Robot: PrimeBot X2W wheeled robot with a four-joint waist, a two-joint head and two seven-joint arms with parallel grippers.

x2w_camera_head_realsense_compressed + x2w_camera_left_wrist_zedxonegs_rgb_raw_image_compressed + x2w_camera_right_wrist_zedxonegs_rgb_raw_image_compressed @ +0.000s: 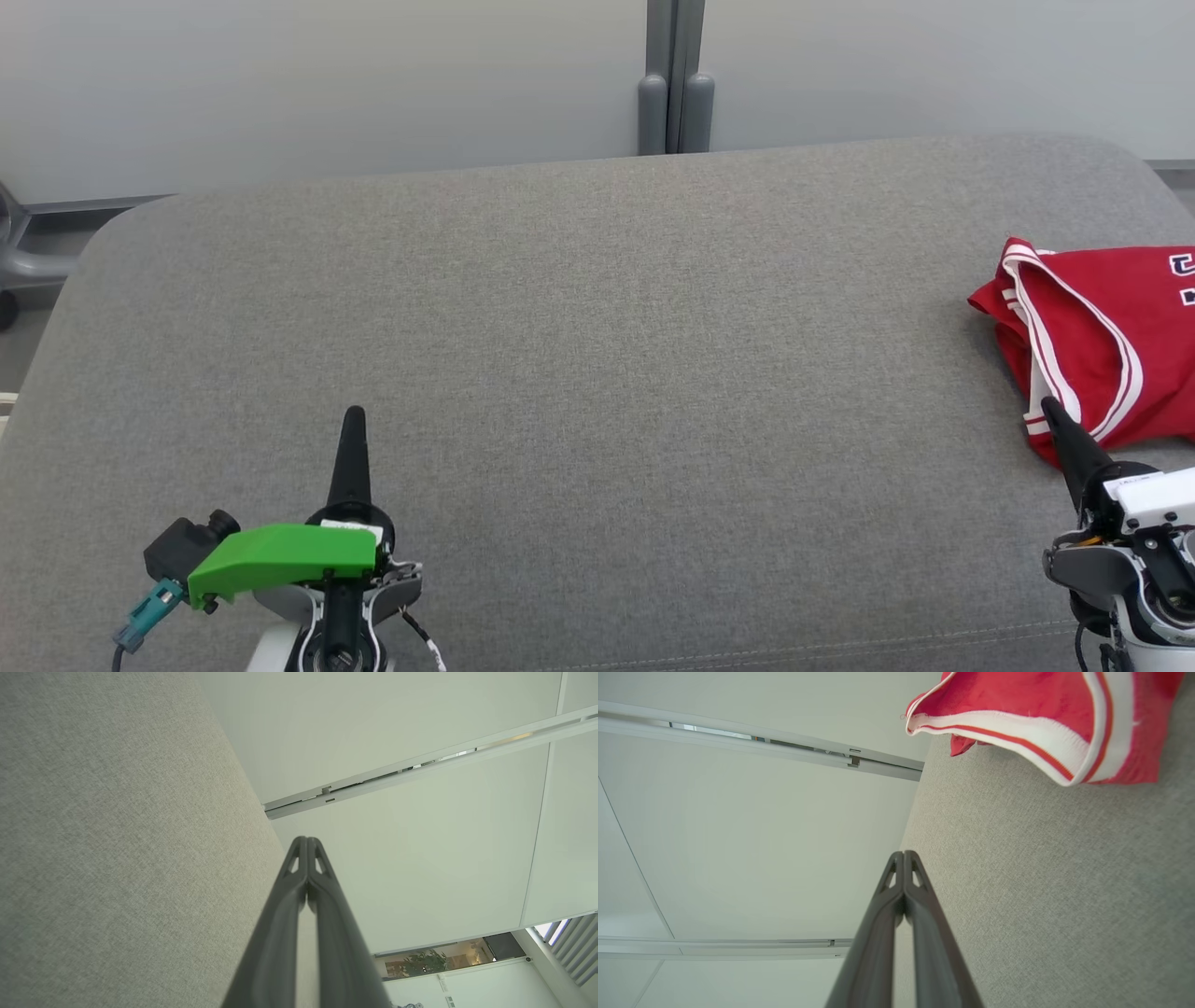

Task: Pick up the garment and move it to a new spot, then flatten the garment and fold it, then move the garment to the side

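Red jersey (1102,336) folded on the right end of the grey cushion (597,373), left gripper (354,413) squeezed shut and empty over that cushion's near left part, right gripper (1047,403) squeezed shut and empty over its near right part.

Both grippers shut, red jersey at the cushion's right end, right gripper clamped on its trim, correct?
Not clamped: the right wrist view shows the right gripper shut on nothing, with bare grey cushion between it and the red jersey. The rest holds.
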